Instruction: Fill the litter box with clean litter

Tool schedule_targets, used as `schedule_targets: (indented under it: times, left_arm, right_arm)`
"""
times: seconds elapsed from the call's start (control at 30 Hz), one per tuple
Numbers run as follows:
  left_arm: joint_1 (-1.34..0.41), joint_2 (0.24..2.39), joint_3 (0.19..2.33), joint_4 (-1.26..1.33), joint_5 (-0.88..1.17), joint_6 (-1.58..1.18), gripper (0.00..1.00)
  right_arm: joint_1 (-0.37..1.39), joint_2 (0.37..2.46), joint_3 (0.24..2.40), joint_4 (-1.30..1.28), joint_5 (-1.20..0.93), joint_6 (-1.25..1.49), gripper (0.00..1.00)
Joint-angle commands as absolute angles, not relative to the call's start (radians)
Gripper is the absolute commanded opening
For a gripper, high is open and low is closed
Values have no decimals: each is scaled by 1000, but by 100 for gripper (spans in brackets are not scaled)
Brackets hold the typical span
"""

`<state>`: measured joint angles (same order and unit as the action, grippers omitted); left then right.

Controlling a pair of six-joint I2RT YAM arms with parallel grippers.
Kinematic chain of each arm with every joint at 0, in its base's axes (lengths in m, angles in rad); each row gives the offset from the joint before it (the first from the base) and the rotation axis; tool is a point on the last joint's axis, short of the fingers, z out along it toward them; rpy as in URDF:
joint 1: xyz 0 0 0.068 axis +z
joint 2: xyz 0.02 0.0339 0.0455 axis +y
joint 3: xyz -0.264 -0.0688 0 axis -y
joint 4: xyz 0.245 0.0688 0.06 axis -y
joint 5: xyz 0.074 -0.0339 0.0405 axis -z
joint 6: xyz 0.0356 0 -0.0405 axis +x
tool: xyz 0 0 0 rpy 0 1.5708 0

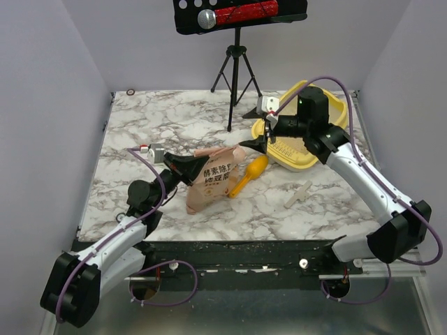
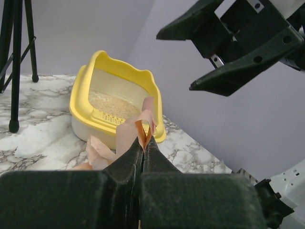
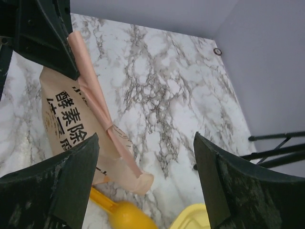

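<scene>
Marble tabletop [image 1: 174, 112] holds the yellow litter box [image 2: 83, 95] with litter [image 2: 114, 105] inside. My left fingers [image 2: 144, 142] pinch the paper bag [image 1: 209, 181] tight. My right fingers [image 3: 145, 143] are spread wide near it.

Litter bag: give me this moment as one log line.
left jaws: shut on paper bag edge | right jaws: open, above bag, nothing held | litter box: some litter inside | scoop: on table

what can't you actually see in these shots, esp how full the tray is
- Beige sandy litter depth in the large yellow plastic litter box: in the top view the right arm covers it; in the left wrist view the near wall hides part of the floor.
- Tan printed paper bag contents: its own paper hides them in every view.
- Yellow-orange plastic scoop: in the right wrist view, cut by the bottom edge.
</scene>
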<state>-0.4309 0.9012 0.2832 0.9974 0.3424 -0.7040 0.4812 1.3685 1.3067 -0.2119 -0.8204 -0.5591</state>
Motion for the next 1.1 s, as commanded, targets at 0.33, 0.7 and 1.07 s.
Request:
schedule_targets:
  times: [0.33,0.7,1.07]
  left_arm:
    - [-420,801,296,1100,383,-684,0]
    - [-420,723,299,997,376,-663,0]
    - [-420,632,470,464,322,-505,29]
  right_arm:
    - [540,1612,1512,-534,-1128,-859,87]
    - [552,1746,1601,-655,-1089,-923,67]
    - [565,1729,1536,-612,-1085,-897,0]
